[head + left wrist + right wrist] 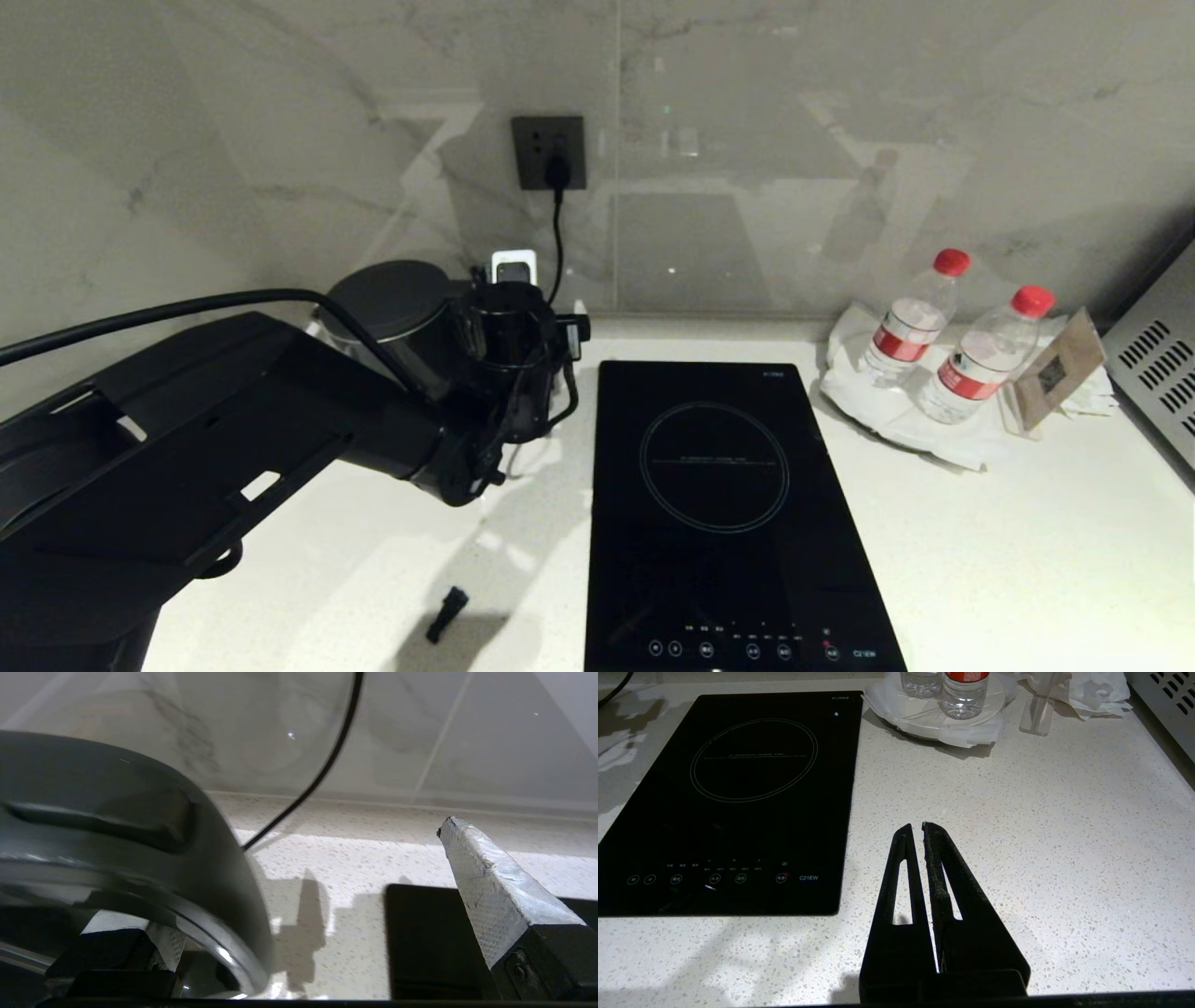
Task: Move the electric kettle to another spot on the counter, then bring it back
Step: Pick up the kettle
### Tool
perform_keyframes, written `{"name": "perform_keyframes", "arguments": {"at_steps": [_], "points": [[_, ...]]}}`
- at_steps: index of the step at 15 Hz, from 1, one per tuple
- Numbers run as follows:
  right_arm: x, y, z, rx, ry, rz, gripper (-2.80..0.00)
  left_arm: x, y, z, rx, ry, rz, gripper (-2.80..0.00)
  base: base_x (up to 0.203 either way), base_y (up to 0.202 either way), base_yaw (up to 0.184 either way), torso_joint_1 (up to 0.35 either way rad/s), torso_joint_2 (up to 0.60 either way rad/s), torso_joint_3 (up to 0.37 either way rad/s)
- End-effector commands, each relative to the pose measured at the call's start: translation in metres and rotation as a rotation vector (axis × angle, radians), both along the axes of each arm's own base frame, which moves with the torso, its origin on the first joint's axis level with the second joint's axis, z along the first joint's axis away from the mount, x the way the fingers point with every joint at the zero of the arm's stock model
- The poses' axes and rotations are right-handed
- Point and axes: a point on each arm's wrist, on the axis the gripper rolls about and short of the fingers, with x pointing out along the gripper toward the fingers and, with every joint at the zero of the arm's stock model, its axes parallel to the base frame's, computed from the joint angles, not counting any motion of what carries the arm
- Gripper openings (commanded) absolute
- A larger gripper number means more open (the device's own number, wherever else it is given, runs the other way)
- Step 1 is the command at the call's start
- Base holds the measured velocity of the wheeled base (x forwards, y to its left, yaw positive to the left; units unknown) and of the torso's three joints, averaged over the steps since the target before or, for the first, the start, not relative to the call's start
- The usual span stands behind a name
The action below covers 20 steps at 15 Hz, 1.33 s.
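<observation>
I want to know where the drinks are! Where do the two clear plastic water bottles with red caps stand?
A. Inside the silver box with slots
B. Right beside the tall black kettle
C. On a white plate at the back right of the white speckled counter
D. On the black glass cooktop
C: the two clear plastic water bottles with red caps stand on a white plate, right of the black glass cooktop.

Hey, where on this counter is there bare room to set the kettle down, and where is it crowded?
Bare counter lies right of the induction cooktop, in front of the water bottles, and front left around a small black piece. The back-left corner is crowded: electric kettle, left end effector, power cord. The back right holds the bottles on their plate.
</observation>
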Motion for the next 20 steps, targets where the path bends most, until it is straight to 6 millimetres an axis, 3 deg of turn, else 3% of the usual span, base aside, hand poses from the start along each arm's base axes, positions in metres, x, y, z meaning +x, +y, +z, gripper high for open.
{"name": "perform_keyframes", "arguments": {"at_steps": [1, 6, 7, 20], "points": [[0.000, 0.000, 0.000, 0.000, 0.000, 0.000, -2.80, 0.000, 0.004, 0.004, -0.007, -0.011, 0.011, 0.00, 0.000, 0.000, 0.000, 0.000, 0.00, 0.000], [0.000, 0.000, 0.000, 0.000, 0.001, 0.000, -2.80, 0.001, 0.006, 0.006, -0.008, -0.014, 0.015, 0.00, 0.000, 0.000, 0.000, 0.000, 0.00, 0.000], [0.000, 0.000, 0.000, 0.000, 0.000, 0.000, -2.80, 0.000, 0.006, 0.006, -0.009, -0.015, 0.016, -2.80, 0.000, 0.000, 0.000, 0.000, 0.00, 0.000], [0.000, 0.000, 0.000, 0.000, 0.000, 0.000, -2.80, 0.005, 0.020, 0.013, -0.017, -0.027, 0.053, -2.80, 0.000, 0.000, 0.000, 0.000, 0.00, 0.000]]}}
